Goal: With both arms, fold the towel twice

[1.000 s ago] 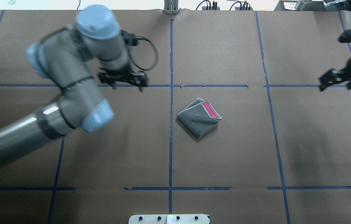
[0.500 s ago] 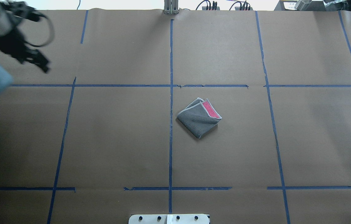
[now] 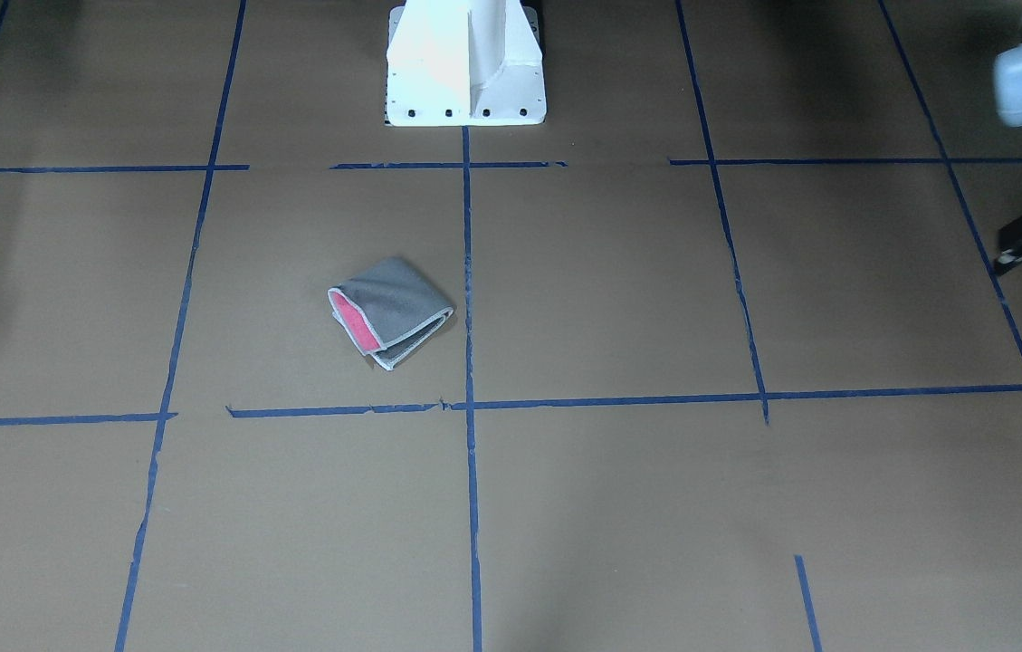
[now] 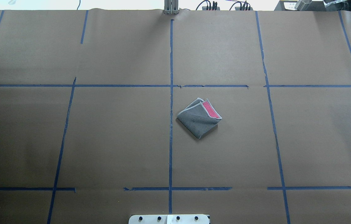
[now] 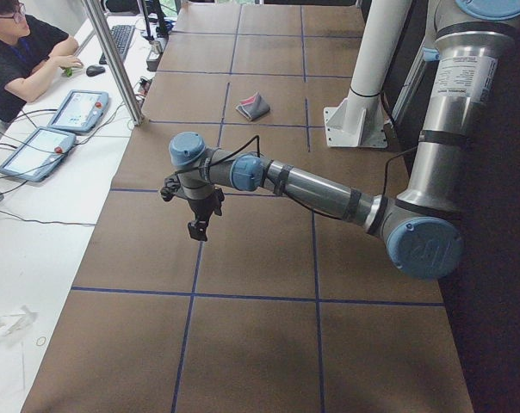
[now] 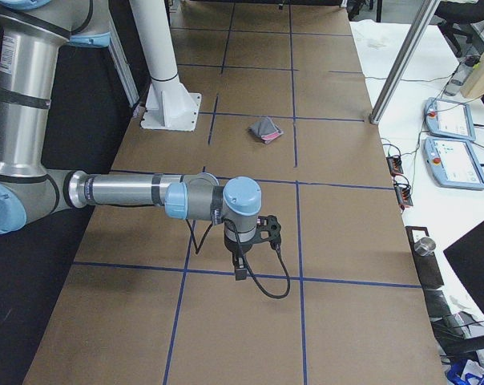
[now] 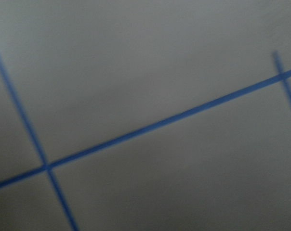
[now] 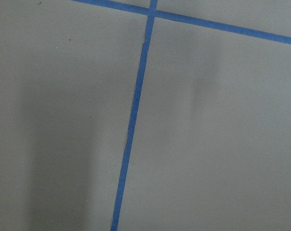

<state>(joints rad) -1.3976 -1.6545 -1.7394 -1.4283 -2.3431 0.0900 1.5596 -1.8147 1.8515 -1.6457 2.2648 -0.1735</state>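
The small folded grey-and-pink terry towel [image 4: 197,119] lies diamond-wise in the middle of the brown desk [image 4: 107,140], well apart from the black left gripper [image 5: 196,225] and right gripper [image 6: 240,269] at opposite ends. The left one is parted; whether the right one is, I cannot tell.

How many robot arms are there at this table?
2. The left arm hangs over the left end of the table, the right arm over its right end; both away from the folded towel.
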